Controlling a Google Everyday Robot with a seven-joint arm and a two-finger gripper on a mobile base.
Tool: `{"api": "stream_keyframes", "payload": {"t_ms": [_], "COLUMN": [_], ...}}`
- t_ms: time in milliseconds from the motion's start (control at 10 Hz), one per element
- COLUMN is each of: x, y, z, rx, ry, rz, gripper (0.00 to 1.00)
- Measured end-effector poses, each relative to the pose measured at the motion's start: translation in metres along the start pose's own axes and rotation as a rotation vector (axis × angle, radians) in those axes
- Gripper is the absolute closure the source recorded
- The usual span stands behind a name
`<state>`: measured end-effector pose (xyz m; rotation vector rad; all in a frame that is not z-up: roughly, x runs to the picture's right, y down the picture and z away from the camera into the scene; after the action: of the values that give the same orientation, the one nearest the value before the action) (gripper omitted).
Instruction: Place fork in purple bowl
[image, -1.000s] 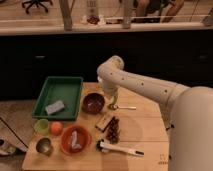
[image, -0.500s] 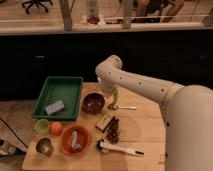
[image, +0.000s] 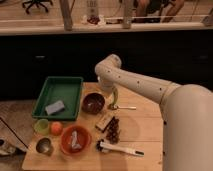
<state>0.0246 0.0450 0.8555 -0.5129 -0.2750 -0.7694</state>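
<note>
The slim silvery fork (image: 123, 107) lies flat on the wooden table (image: 145, 130), just right of the purple bowl (image: 93, 103). The bowl is round, dark maroon and looks empty. My gripper (image: 114, 98) hangs from the white arm that reaches in from the right. It points down over the fork's left end, between the fork and the bowl's right rim. It does not touch the fork.
A green tray (image: 60, 90) with a grey sponge (image: 55, 107) sits at the left. In front are a green cup (image: 41, 125), an orange (image: 56, 128), an orange-red bowl (image: 75, 139), a metal cup (image: 44, 146), a black-and-white handled tool (image: 120, 148) and brown snacks (image: 112, 129).
The arm's elbow has shifted slightly left and the gripper has sunk a little toward the fork's left end. The fork and bowl have not moved.
</note>
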Motion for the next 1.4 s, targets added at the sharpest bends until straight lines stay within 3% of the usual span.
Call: {"api": "stream_keyframes", "payload": {"t_ms": [200,400,500,700,1000,1400], "x": [0.014,0.034,0.039,0.041,0.037,0.037], "y": [0.024,0.062,0.075,0.086,0.092,0.103], "z": [0.002,0.007,0.014,0.034,0.062,0.091], "rx": [-0.022,-0.060,-0.078,-0.104,-0.128,-0.132], "ry": [-0.008,-0.032,-0.043,-0.066,-0.081,-0.075], "rz": [0.085,0.242,0.313,0.409,0.468,0.556], "gripper": [0.50,0.27,0.21,0.20,0.20,0.20]}}
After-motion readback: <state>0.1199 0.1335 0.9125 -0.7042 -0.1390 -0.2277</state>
